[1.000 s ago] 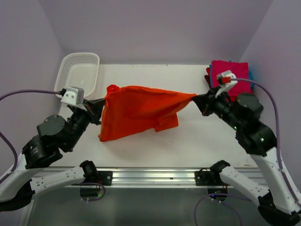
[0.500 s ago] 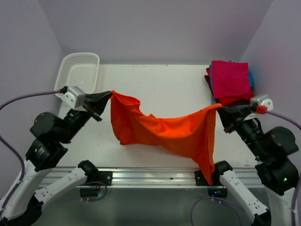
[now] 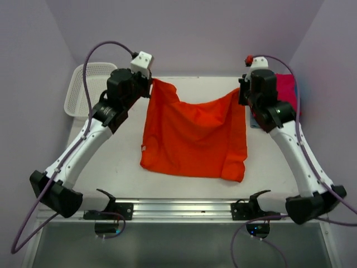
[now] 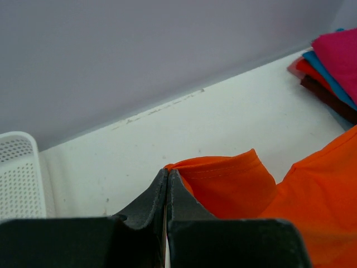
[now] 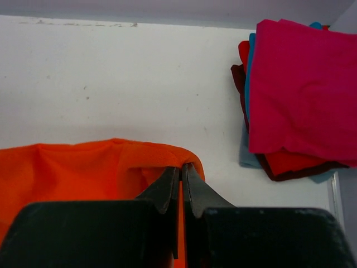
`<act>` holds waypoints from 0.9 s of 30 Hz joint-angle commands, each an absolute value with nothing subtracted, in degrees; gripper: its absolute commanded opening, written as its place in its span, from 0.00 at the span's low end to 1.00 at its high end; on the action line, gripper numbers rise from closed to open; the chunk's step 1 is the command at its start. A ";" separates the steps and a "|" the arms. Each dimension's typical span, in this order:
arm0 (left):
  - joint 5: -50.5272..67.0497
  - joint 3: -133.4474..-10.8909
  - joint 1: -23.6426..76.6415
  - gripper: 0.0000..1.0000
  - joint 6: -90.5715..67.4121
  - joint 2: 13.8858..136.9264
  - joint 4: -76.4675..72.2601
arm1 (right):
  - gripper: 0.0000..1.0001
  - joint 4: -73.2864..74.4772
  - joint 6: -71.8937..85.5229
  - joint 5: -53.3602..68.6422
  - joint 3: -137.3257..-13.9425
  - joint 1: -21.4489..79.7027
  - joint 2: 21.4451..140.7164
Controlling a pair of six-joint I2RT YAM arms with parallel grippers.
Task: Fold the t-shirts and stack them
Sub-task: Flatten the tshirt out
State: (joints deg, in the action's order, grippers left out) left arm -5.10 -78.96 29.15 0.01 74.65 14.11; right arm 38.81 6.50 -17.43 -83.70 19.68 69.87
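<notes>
Cloth this thin looks light and limp: the orange tee (image 3: 192, 137) sags between two pinches and would likely crease wherever it lands. The left gripper (image 4: 167, 180) is clamped on one top corner, the right gripper (image 5: 181, 170) on the other. The rest drapes below both jaws onto the table (image 3: 195, 89). Corners and hems seem the best holds, since a mid-panel pinch would bunch it. The folded stack (image 5: 295, 89) lies just right of the right jaws.

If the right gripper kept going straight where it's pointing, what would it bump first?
Probably the back wall beyond the orange t-shirt corner that the right gripper pinches; depth is unclear. The folded stack lies off to its right.
</notes>
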 commanded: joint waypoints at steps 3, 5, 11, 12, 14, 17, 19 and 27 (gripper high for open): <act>-0.28 -87.79 15.58 0.00 -2.28 82.07 7.56 | 0.00 29.61 8.35 -19.51 -92.18 14.95 85.50; 2.53 -88.07 8.81 0.00 -3.42 81.74 6.86 | 0.00 29.36 8.18 -19.25 -95.53 13.28 88.93; 2.20 -80.17 7.11 0.00 -0.27 64.28 1.24 | 0.00 16.29 0.90 -16.63 -88.26 14.32 70.82; 0.63 -78.16 10.08 0.00 2.69 58.24 0.97 | 0.00 12.78 -0.43 -15.74 -84.50 15.89 67.10; 0.52 -77.00 14.74 0.00 4.74 49.36 1.49 | 0.00 8.90 -4.99 -13.20 -79.65 18.96 54.93; 5.09 -75.59 16.70 0.00 3.79 41.68 2.37 | 0.00 3.26 -5.10 -8.11 -70.94 21.70 43.10; 7.98 -74.71 17.05 0.00 2.12 35.53 0.97 | 0.00 2.99 -4.14 -4.05 -67.51 21.71 34.30; 11.79 -77.52 16.44 0.00 0.53 36.20 2.89 | 0.00 10.71 -2.03 -9.65 -74.07 18.90 36.37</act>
State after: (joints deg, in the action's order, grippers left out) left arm 12.84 -79.77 16.88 0.78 29.56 -1.63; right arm 2.87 -2.59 -4.97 -73.45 19.86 26.76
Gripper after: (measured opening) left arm 0.007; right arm 0.015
